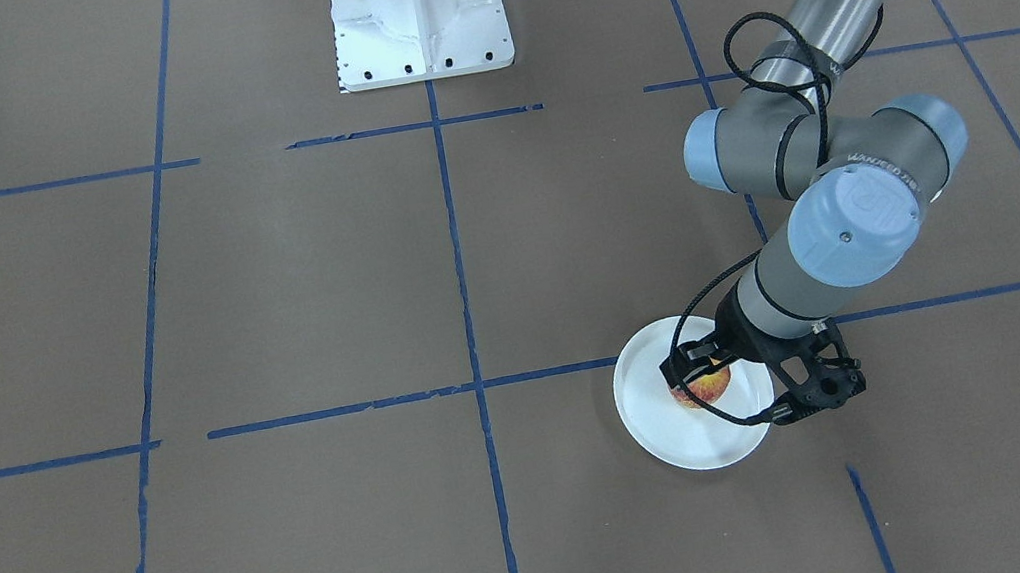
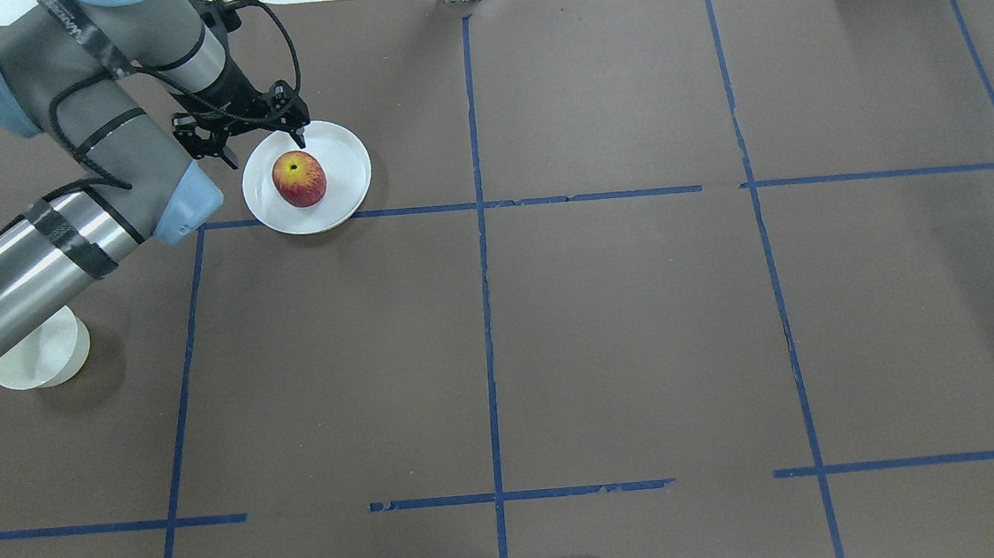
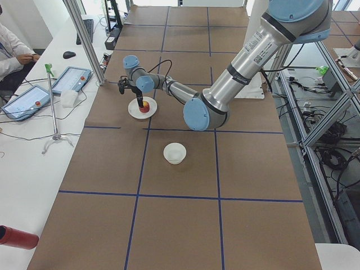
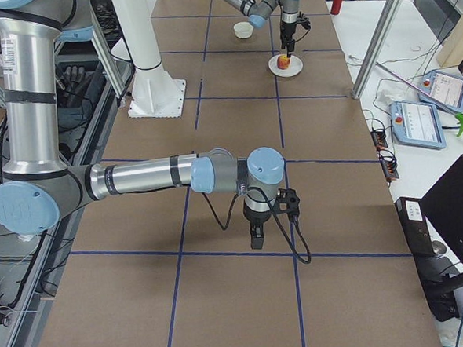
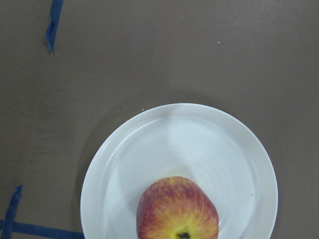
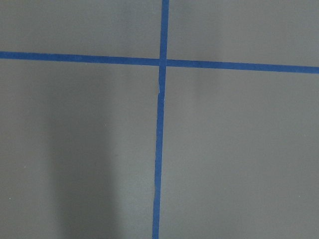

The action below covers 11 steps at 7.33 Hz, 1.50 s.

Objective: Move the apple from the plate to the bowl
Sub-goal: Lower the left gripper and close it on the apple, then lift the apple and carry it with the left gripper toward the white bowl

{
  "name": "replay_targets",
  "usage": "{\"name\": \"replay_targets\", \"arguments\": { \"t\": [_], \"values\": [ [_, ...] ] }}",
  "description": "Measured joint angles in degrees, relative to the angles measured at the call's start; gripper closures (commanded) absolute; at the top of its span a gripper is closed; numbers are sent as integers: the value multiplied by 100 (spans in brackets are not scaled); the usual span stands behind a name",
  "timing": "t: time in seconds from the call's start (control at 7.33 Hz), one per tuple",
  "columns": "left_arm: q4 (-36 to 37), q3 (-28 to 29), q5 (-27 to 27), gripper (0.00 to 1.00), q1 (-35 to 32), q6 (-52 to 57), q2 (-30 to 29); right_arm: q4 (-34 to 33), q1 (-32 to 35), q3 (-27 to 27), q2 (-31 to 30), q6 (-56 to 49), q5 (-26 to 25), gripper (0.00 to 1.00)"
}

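Note:
The red and yellow apple (image 2: pixel 299 178) lies on the white plate (image 2: pixel 343 154) at the table's far left. It also shows in the front view (image 1: pixel 709 385) and in the left wrist view (image 5: pixel 178 209). My left gripper (image 2: pixel 265 151) is open and empty. It hovers over the plate's rim just beside the apple, with its jaws spread wide. The cream bowl (image 2: pixel 37 358) stands nearer the robot, partly hidden under my left arm, and shows whole in the left side view (image 3: pixel 175 153). My right gripper (image 4: pixel 256 236) points down over bare table far from them; I cannot tell if it is open.
The brown table is marked with blue tape lines (image 2: pixel 480 227). The white robot base (image 1: pixel 418 12) stands at the near middle edge. Tablets and a stand (image 3: pixel 53 107) sit on the side bench beyond the table edge.

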Motion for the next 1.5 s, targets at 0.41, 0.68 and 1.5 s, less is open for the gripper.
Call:
{"name": "replay_targets", "arguments": {
  "t": [0.41,0.68,1.5],
  "values": [
    [-153,240,220,1,187,-23,-15,0,0,2,0,-1,4,0],
    [-324,376,345,73,283,-35,-13,0,0,2,0,2,1,0],
    [139,-1656,281,100,-359,199,1075,2,0,3,0,3,0,0]
  ]
}}
